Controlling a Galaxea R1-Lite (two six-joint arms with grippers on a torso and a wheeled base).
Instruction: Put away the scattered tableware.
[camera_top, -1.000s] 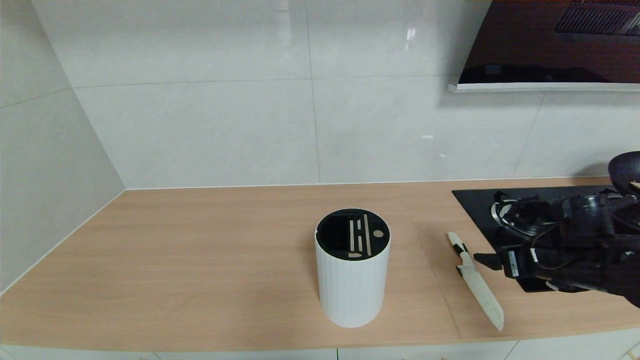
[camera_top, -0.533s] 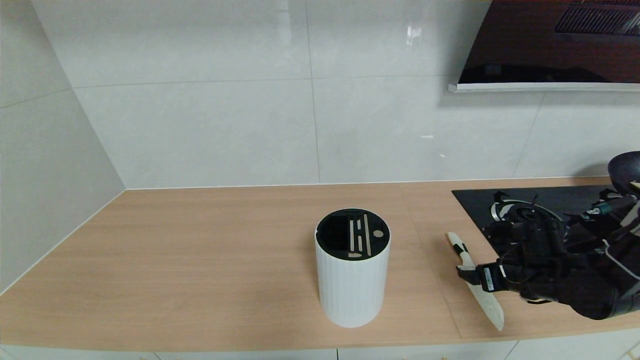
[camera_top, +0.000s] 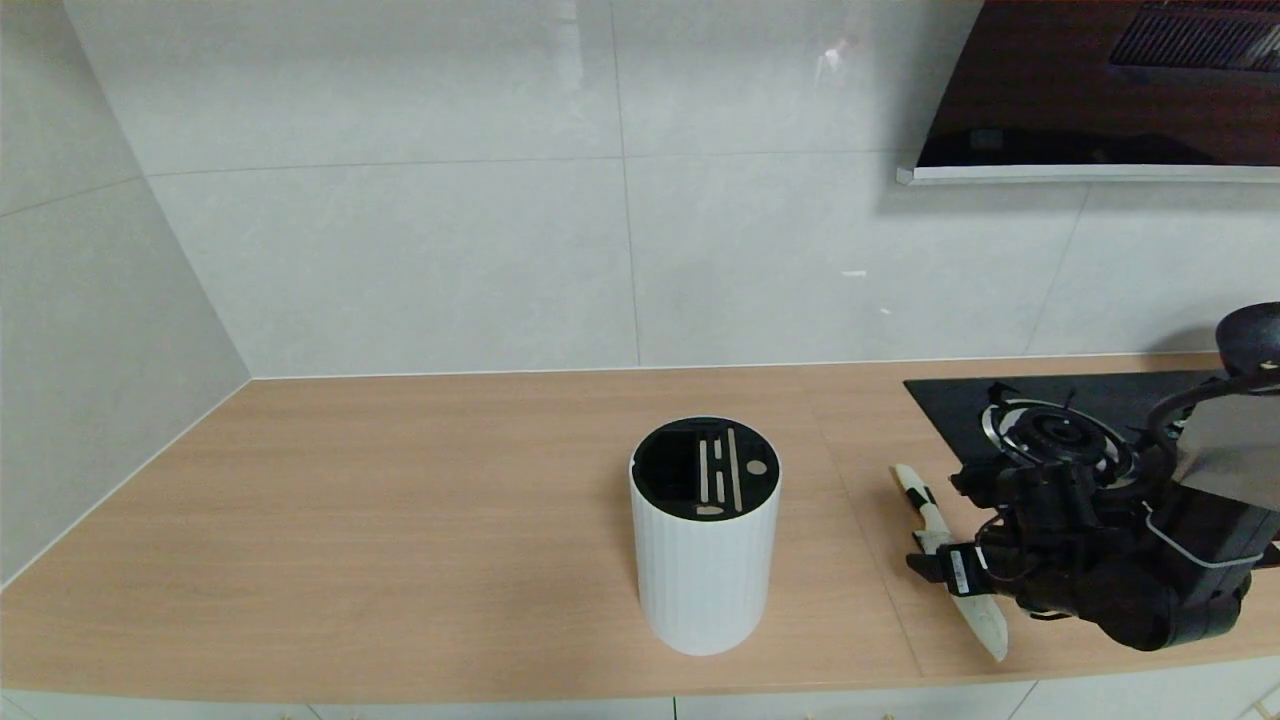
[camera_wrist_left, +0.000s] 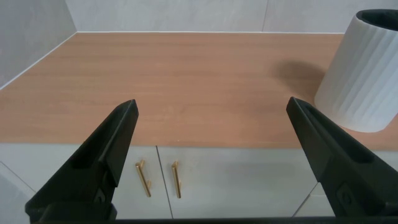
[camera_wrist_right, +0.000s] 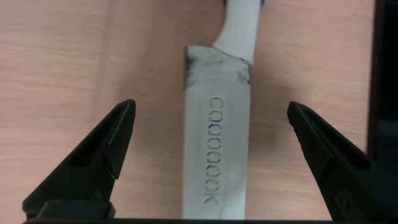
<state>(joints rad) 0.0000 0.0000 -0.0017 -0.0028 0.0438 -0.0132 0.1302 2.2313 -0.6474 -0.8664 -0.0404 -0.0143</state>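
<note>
White knife (camera_top: 918, 495): handle twd wall (camera_top: 400, 250), tip twd counter (camera_top: 400, 520) front; R tool (camera_wrist_right: 210, 168) wide open astride blade.

The knife (camera_wrist_right: 217, 162) is cream with grey marbled smudges on its blade and black bands on the handle. The holder (camera_top: 706, 570) is white with vertical ribs and a black top. The bench (camera_top: 400, 520) shows pale wood grain; the hob (camera_top: 950, 400) is black.

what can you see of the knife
The knife is whitish, with a speckled blade bearing a row of oval marks and a pale handle banded in black. It lies flat on the wooden counter beside the hob, tip toward the front edge. The open fingers of the right gripper straddle the blade, not touching.
</note>
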